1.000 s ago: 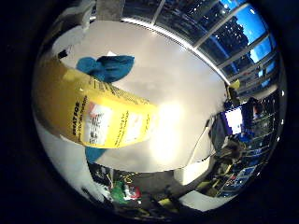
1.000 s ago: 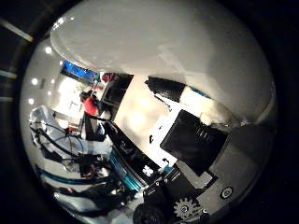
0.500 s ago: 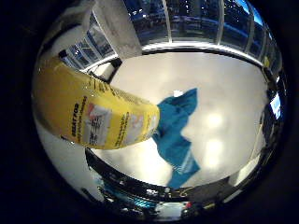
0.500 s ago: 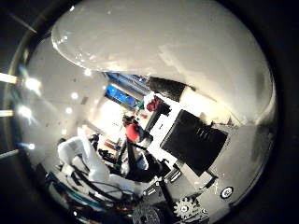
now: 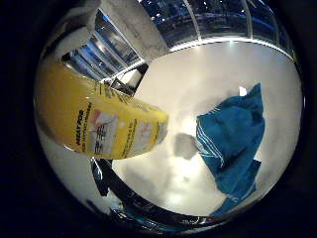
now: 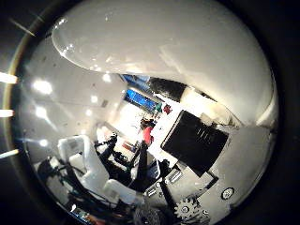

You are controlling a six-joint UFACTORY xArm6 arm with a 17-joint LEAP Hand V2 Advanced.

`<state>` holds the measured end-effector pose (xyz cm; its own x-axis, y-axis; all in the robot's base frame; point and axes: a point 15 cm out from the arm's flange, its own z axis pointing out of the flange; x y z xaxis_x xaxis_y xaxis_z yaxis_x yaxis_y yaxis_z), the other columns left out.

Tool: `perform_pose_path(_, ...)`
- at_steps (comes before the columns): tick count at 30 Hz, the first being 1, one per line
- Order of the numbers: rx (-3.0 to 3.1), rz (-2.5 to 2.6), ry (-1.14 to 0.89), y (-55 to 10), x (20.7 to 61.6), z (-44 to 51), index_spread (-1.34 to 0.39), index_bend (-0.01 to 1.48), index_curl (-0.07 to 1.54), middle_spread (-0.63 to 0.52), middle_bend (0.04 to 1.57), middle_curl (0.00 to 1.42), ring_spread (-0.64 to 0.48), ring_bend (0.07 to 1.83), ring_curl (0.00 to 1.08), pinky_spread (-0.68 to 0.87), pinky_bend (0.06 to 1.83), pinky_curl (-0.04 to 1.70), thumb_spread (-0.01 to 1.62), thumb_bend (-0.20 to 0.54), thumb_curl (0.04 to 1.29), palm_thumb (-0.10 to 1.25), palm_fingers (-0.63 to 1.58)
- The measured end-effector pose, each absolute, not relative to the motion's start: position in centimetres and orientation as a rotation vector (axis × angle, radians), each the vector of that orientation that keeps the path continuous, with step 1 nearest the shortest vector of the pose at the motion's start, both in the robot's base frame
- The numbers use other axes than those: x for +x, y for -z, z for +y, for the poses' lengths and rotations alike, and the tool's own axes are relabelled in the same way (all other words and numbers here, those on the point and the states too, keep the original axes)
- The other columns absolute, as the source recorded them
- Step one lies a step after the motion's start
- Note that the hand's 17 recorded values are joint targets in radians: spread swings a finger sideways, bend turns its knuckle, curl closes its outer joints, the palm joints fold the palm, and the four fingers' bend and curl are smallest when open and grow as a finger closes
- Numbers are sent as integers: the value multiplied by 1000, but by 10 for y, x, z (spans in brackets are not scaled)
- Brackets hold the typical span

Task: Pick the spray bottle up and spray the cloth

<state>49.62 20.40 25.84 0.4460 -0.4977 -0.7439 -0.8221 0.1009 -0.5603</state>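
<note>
We see the yellow plastic spray bottle (image 5: 99, 126) with its printed label filling much of the little finger side palm view, so it sits close against the palm. Its rounded body runs from the nine o'clock edge toward the centre, raised above the white surface (image 5: 208, 74) rather than resting on it. In the thumb side palm view, a broad pale curved form (image 6: 187, 61) fills the twelve o'clock half; we cannot tell what it is.

The crumpled teal cloth (image 5: 233, 144) lies on the white surface at about three to four o'clock from the bottle's end, apart from it, with bare surface between them. A soft grey shadow (image 5: 184, 145) falls on the surface between bottle and cloth.

Of the hand (image 6: 201, 187) we see white and black body parts and a small gear at five to six o'clock in the thumb side palm view. We cannot tell whether its fingers are spread or curled round the bottle.

Beyond the surface, at twelve o'clock, dark window panes (image 5: 213, 20) and a pale pillar (image 5: 133, 29) stand.
</note>
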Motion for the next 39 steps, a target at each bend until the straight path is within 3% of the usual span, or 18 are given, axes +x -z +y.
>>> perform_pose_path(11, -1532, 1175, -417, -226, 533, 241, -243, 1105, 942, -118, 1425, 714, -230, 1343, 842, -142, 1026, 1492, 1229, -12, 427, 965, 1121)
perform_pose_path(26, -1577, 1235, -530, -142, 542, 268, -240, 1068, 914, -103, 1375, 690, -214, 1318, 777, -175, 1007, 1326, 1244, -14, 402, 947, 1152)
perform_pose_path(33, -1593, 1224, -542, -140, 536, 277, -234, 1007, 866, -93, 1313, 648, -187, 1284, 704, -223, 966, 1187, 1241, -13, 395, 941, 1177)
perform_pose_path(36, -1595, 1216, -538, -144, 537, 277, -245, 831, 805, -88, 1214, 596, -173, 1222, 632, -302, 911, 1044, 1216, -24, 391, 909, 1122)
perform_pose_path(39, -1626, 1200, -530, -146, 534, 278, -303, 459, 727, -105, 1079, 555, -190, 1209, 600, -393, 973, 961, 1116, -35, 400, 850, 860)
